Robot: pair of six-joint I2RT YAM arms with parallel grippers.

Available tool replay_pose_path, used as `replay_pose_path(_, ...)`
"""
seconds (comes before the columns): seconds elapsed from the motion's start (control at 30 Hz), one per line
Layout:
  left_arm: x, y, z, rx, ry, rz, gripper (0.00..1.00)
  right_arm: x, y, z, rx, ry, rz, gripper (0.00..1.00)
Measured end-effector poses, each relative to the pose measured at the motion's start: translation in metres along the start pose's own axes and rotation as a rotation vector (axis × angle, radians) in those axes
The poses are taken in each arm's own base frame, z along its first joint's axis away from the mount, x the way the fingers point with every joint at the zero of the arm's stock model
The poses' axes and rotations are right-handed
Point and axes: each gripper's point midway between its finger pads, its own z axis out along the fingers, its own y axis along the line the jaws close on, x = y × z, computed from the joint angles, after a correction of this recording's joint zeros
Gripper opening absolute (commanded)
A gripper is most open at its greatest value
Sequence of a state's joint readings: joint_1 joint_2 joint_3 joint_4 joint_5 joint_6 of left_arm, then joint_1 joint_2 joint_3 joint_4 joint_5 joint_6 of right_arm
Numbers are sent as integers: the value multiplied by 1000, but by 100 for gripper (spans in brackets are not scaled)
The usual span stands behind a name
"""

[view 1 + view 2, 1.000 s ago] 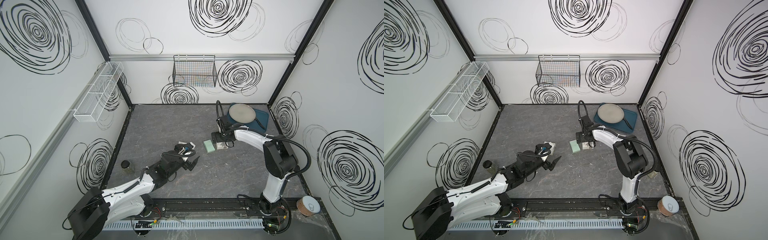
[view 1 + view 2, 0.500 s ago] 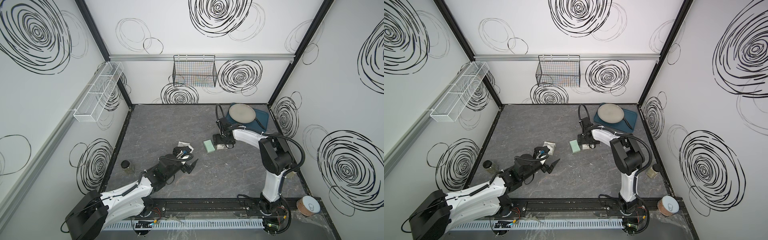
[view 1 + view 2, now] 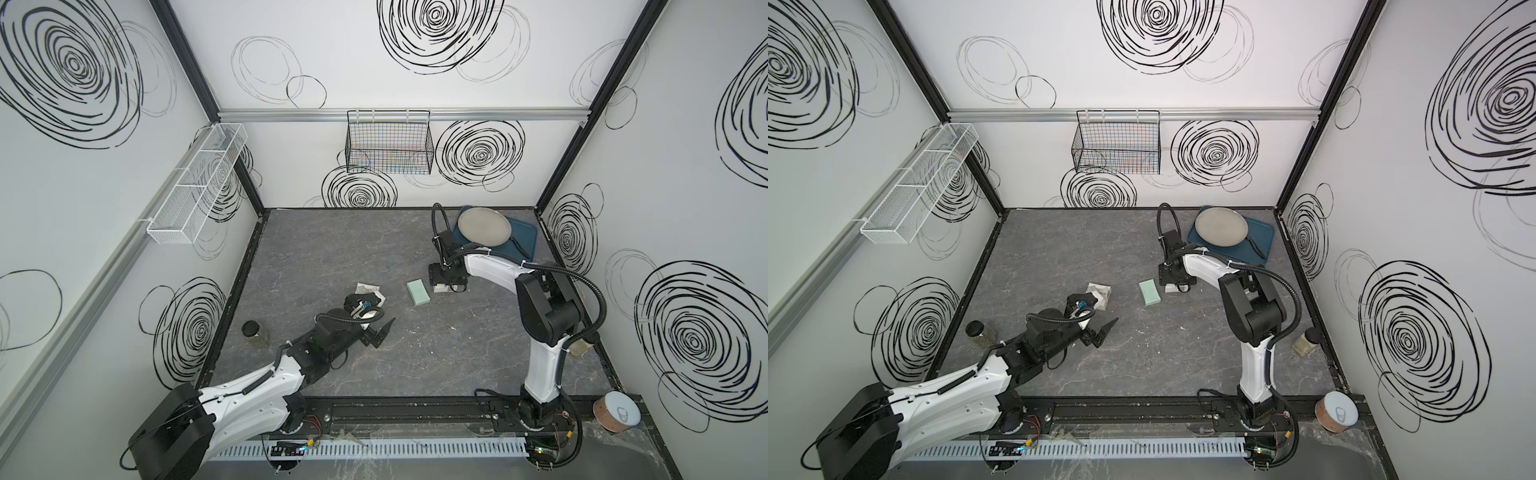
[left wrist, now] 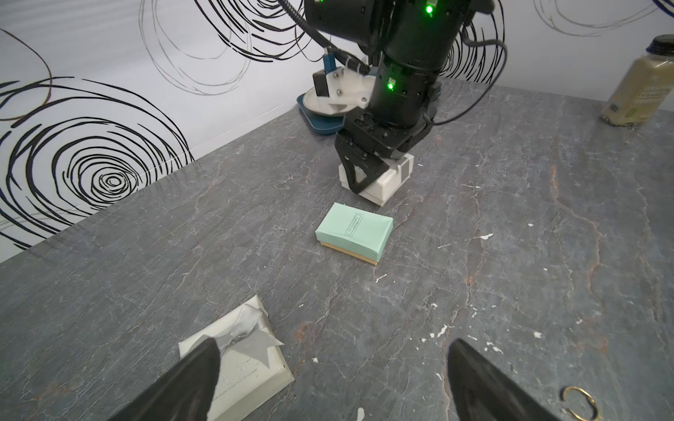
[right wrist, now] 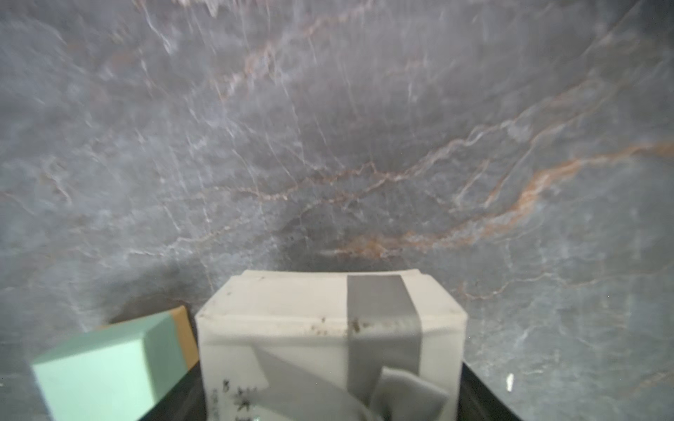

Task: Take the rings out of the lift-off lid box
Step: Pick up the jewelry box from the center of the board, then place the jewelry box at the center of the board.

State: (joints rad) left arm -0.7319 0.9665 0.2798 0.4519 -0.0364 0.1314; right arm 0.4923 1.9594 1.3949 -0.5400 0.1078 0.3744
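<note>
A white box with a grey ribbon (image 3: pixel 437 288) (image 4: pixel 386 184) (image 5: pixel 291 328), lid on, stands right of centre. My right gripper (image 3: pixel 444 279) (image 4: pixel 375 175) (image 5: pixel 330 368) straddles it, a dark finger close at each side; contact is hidden. A flatter white box with a grey bow (image 3: pixel 370 289) (image 4: pixel 240 361) lies by my left gripper (image 3: pixel 370 312) (image 4: pixel 333 350), which is open and empty above the table. Which of the two is the lift-off lid box I cannot tell. Tiny rings (image 3: pixel 417 366) (image 3: pixel 1142 364) lie loose on the table toward the front; one thin ring (image 4: pixel 580 401) lies beside a left finger.
A mint-green box (image 3: pixel 417 292) (image 4: pixel 355 233) lies between the two white boxes. A blue tray (image 3: pixel 525 241) with a grey pan sits at the back right. Spice jars stand at the left edge (image 3: pixel 254 333) and right edge (image 3: pixel 579 347) (image 4: pixel 642 87).
My right gripper has come down over the ribbon box and its fingers have narrowed round it. My left gripper has drawn back a little from the flat bow box, still open.
</note>
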Motion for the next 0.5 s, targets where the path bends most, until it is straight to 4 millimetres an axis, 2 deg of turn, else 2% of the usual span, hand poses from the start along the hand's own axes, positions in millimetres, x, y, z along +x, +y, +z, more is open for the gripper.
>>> replay_pose_path(0.13,0,-1,0,5,0,0,100,-52,7,-9,-22,-77,17,74)
replay_pose_path(0.2,1,-2,0,9,2,0,100,-76,9,-5,-29,-107,26,74)
replay_pose_path(0.27,1,-2,1,11,3,0,100,-91,11,5,-27,-112,34,74)
replay_pose_path(0.37,1,-1,1,9,3,-1,100,-100,10,25,-16,-89,42,75)
replay_pose_path(0.5,1,1,1,6,0,-4,100,-98,6,50,11,-38,60,75)
